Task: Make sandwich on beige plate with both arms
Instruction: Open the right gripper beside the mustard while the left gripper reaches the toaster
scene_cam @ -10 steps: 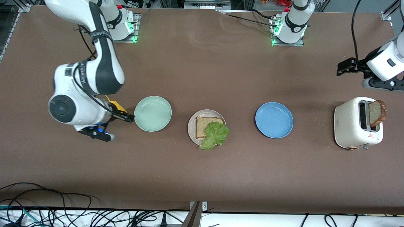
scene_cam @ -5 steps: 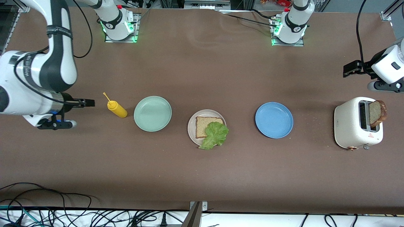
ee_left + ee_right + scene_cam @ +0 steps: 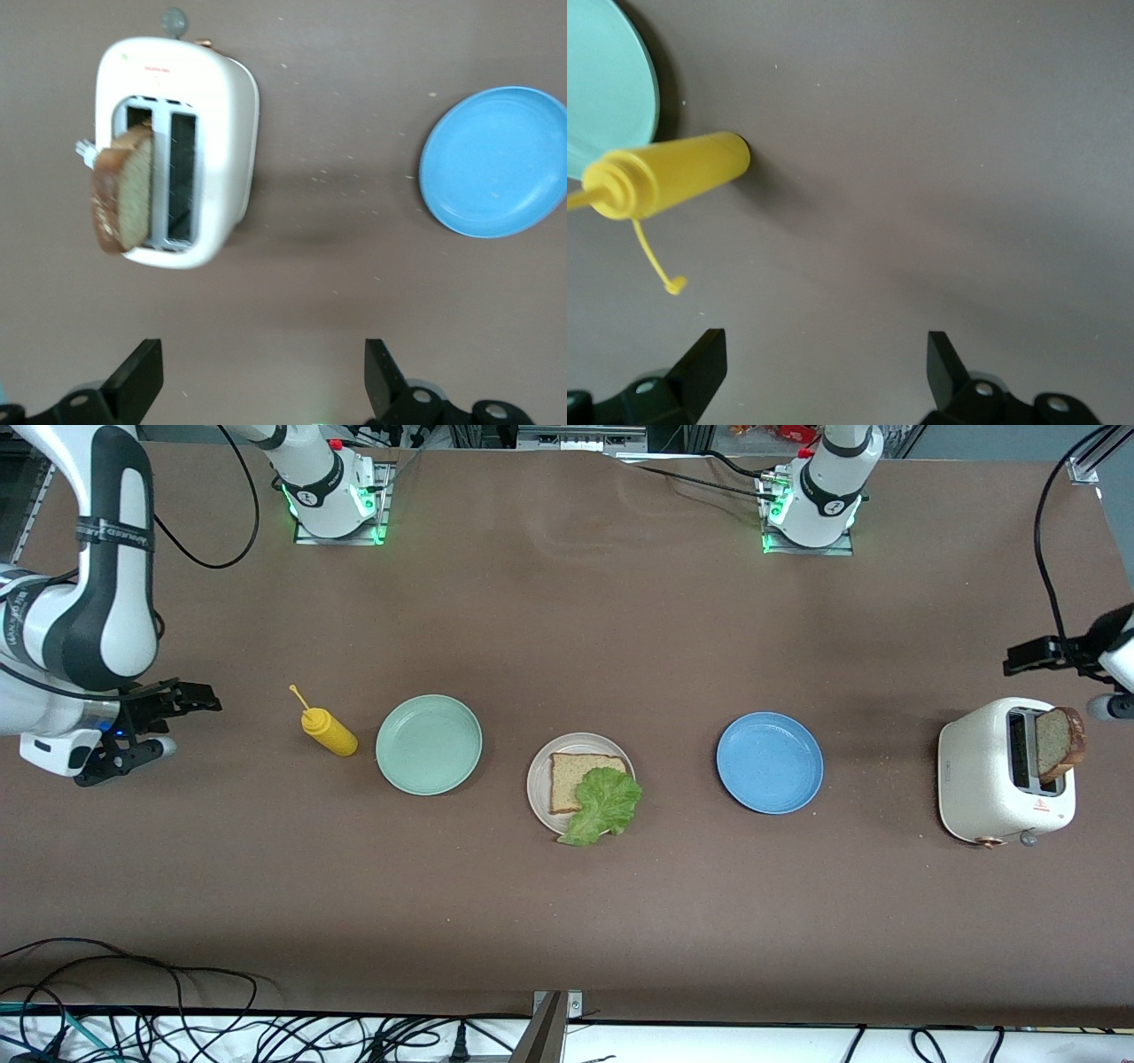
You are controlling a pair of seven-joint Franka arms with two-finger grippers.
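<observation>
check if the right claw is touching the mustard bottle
Apart. The front view shows bare table between the open right claw and the mustard bottle; the right wrist view also shows a gap.

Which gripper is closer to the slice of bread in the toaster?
The left. The left gripper is open above the table beside the toaster holding the bread slice; the right gripper is open near the mustard bottle.

Front cam sits high, facing the robots across the bench (image 3: 567,921) — whole spread in one shot. Left wrist cam looks straight down past the left claw (image 3: 264,376) at the toaster (image 3: 213,133) and blue plate (image 3: 496,164), both also in the front shot. Right wrist cam, lower, looks down past the right claw (image 3: 824,372) at the mustard bottle (image 3: 682,173) — shared too.
</observation>
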